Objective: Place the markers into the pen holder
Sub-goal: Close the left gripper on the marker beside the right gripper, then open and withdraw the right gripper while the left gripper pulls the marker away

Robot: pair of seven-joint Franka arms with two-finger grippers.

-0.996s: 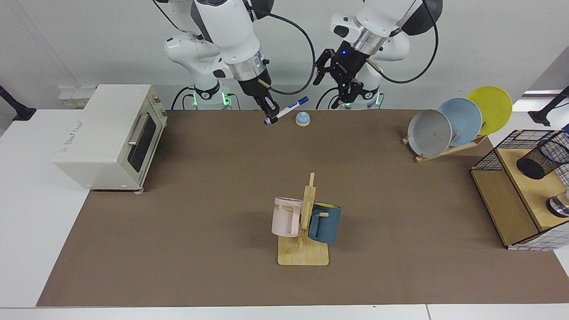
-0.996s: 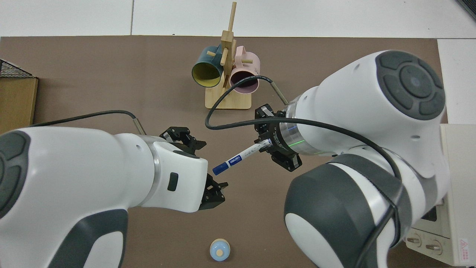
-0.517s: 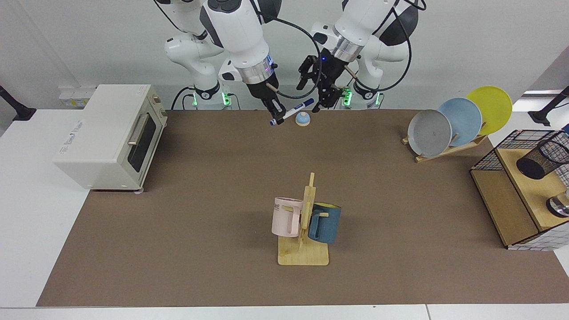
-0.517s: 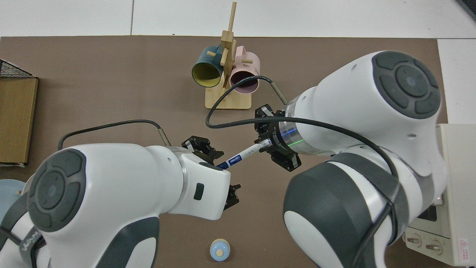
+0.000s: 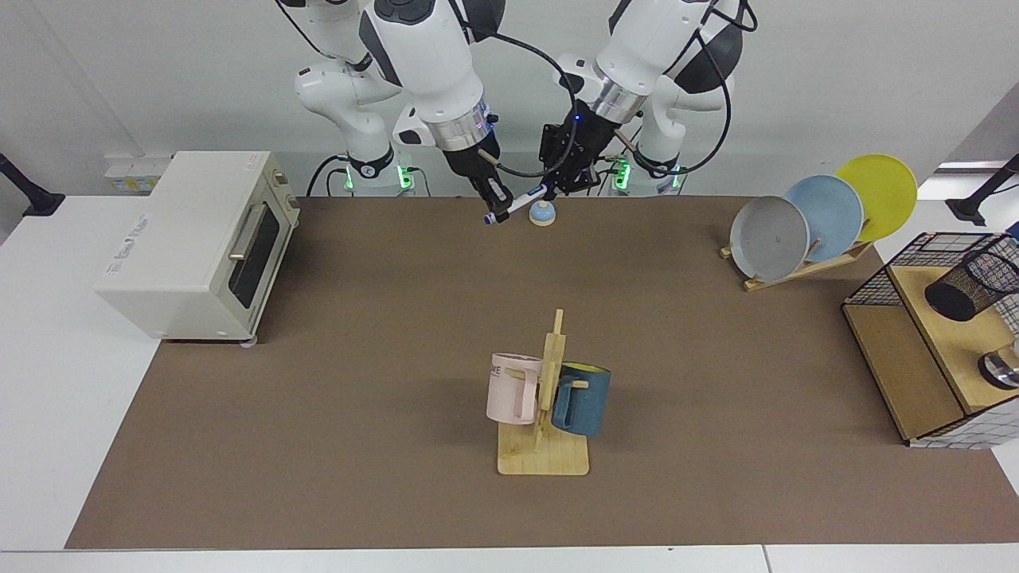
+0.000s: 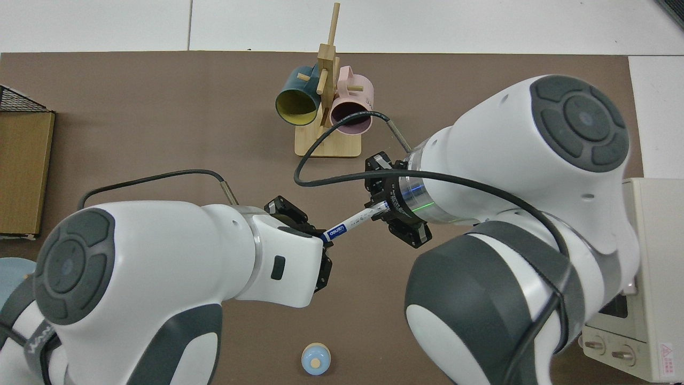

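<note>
Two grippers meet over the far edge of the brown table mat (image 5: 398,334), both at one slim white marker with blue ends (image 5: 519,204). The right gripper (image 5: 495,208), coming from the arm based at the facing view's left, is clenched on the marker's lower end and holds it tilted above the mat, just beside a small blue dome bell (image 5: 542,212). The left gripper (image 5: 557,185) sits at the marker's upper, capped end; the top view hides that end under the arm's wrist, so I cannot tell whether its jaws have closed on it.

The black wire-mesh cylindrical pen holder (image 5: 971,285) stands upright on a wooden shelf unit (image 5: 907,366) at the far right of the facing view, well apart from the marker.

This looks like a handover, and the risk lies there. If the right gripper lets go before the left has a firm pinch, the marker could drop onto the mat and roll. If both pull while clamped, the pen may twist or slip askew.
</note>
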